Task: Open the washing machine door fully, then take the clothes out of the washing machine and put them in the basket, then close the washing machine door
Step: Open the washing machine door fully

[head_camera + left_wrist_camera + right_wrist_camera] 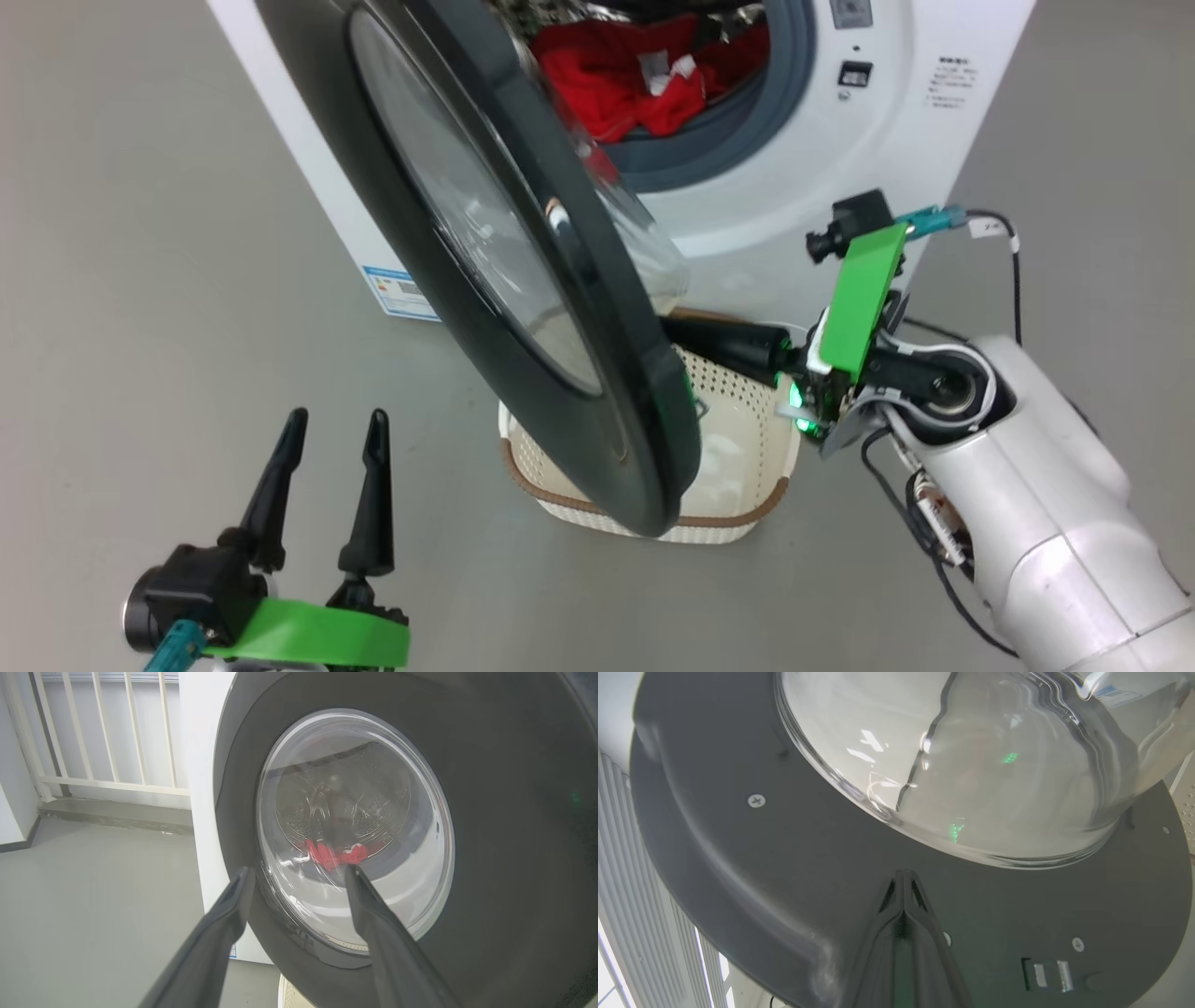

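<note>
The washing machine door (523, 280) stands part-way open, swung out over the basket (747, 457), which sits on the floor in front of the washing machine (840, 159). Red clothes (644, 79) lie in the drum mouth. My right gripper (903, 873) is shut, its tips against the door's dark inner face just below the glass bowl (971, 765); in the head view its dark fingers (728, 341) reach in behind the door. My left gripper (336, 425) stands open and empty at the lower left, apart from the door's outer face (514, 812). The clothes (334, 854) show through the glass.
Grey floor (140, 233) spreads to the left of the machine. A white railing (103, 732) stands along the far wall. My pale right forearm (1027, 485) with loose black cables reaches in from the lower right, beside the basket.
</note>
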